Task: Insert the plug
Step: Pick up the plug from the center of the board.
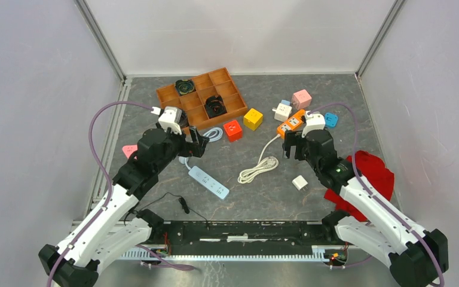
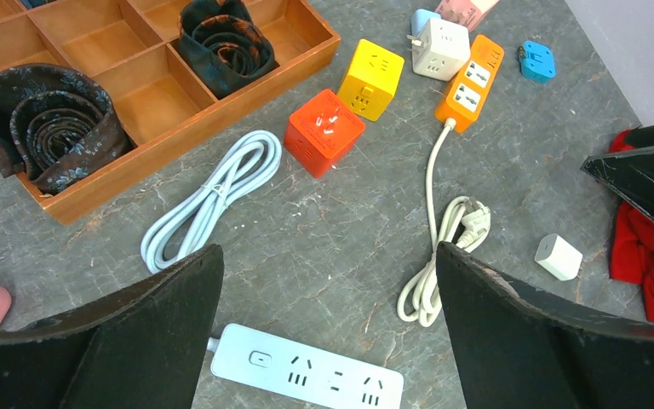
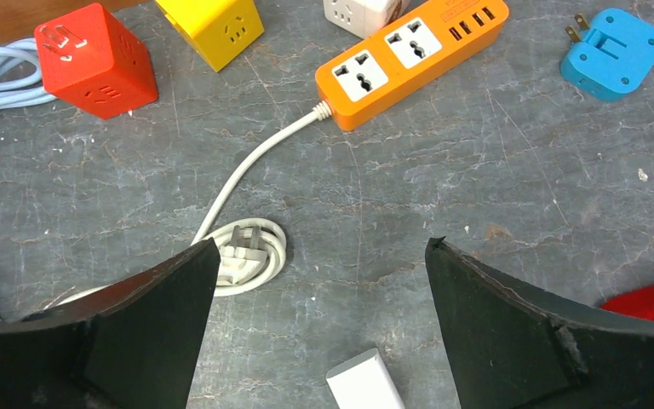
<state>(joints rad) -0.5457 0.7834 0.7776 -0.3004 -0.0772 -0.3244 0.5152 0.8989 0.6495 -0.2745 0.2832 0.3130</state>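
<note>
Two grippers are shown with their jaws spread wide, and nothing is held in either. The plug [image 3: 240, 247] is found at the end of the coiled white cable [image 1: 257, 171], lying flat on the table near its middle. The cable is led back to the orange power strip [image 3: 413, 60].

From the right gripper [image 3: 322, 256] the plug lies slightly to the left, close by the tip of its left finger, so only a short sideways shift and a descent are judged to be needed. In the top view the right gripper [image 1: 293, 145] is seen much nearer the plug [image 1: 270, 161] than the left gripper [image 1: 195, 142]. The pick is therefore best given to the right arm.

The plug's long axis appears to run roughly away from the arms, and which way the prongs point can be seen, since the coil is wound loosely and leaves them in view.

The pale blue power strip [image 1: 209, 182] is laid slantwise, sockets upward, between the arms and just ahead of the left gripper. It is judged the less likely target, and could be steadied by that arm.
</note>
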